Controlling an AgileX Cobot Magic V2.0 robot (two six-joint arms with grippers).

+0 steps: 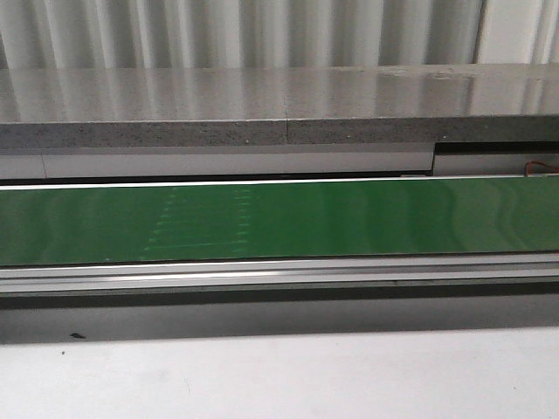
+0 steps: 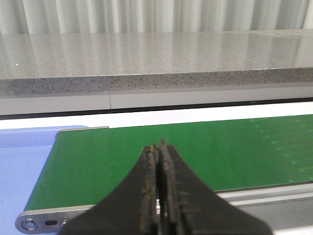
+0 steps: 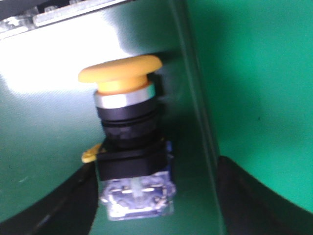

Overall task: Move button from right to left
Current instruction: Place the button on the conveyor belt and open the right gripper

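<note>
Across the whole middle band of the front view: a green belt (image 1: 349,218), running edge to edge, bare in this view. Above it, filling the upper third, a grey speckled counter (image 1: 262,109) with pale corrugated wall (image 1: 244,30) behind. Below the belt, a silver rail (image 1: 279,275), then a dark strip and a white table surface (image 1: 279,375) along the bottom. No arm or gripper visible in this view.

In the left wrist view, bottom centre: left gripper (image 2: 160,147), dark fingers (image 2: 148,186) pressed together, clenched on nothing, hanging over the near edge of the belt (image 2: 122,156). At lower left, the belt's end roller bracket (image 2: 44,223) and a pale blue surface (image 2: 24,161).

In the right wrist view, centre of frame: the button (image 3: 127,142), yellow cap uppermost in the picture, silver ring and black collar beneath, clear block at the lower end, set against green. At the bottom corners, right gripper (image 3: 151,210) with dark fingers (image 3: 254,200) spread wide to either side, released, not touching the button.
</note>
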